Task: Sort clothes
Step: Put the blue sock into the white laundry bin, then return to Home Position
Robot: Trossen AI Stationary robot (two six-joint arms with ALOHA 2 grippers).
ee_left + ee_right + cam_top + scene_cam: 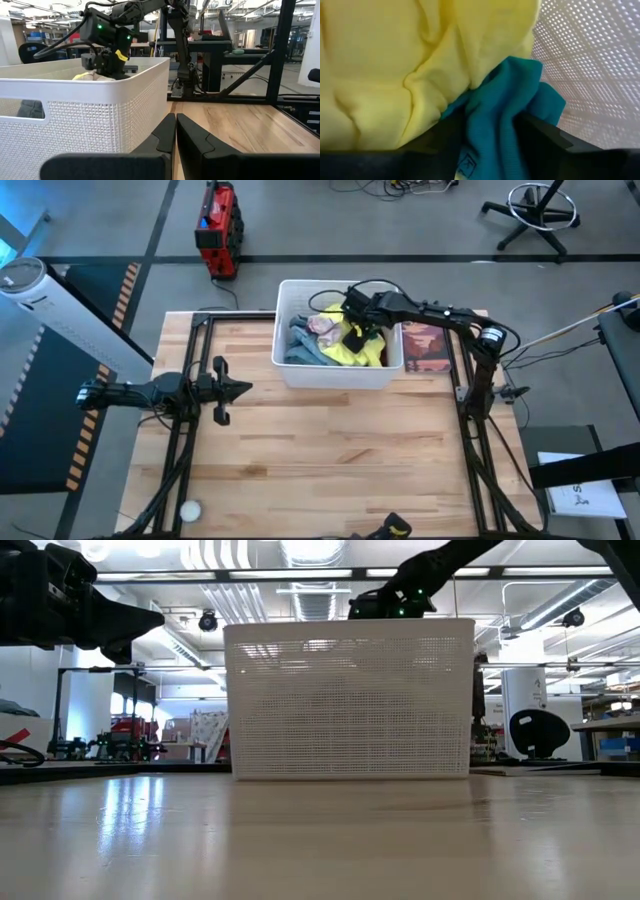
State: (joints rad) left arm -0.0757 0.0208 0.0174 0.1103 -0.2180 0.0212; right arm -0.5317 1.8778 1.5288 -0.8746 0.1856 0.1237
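Clothes (340, 340) half-hidden in the basket (290, 370) — right gripper (352, 330) buried among them.

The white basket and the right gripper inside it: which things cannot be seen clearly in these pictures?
- Clothes low in the white basket: covered by the neon yellow garment in the high view, screened by the mesh wall in the low view.
- Right gripper: its arm hides it from above.
- Teal garment: its full shape is cut off in the right wrist view.

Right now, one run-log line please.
right gripper: in basket, opening around teal garment | yellow garment: beside it | left gripper: shut, waiting over table
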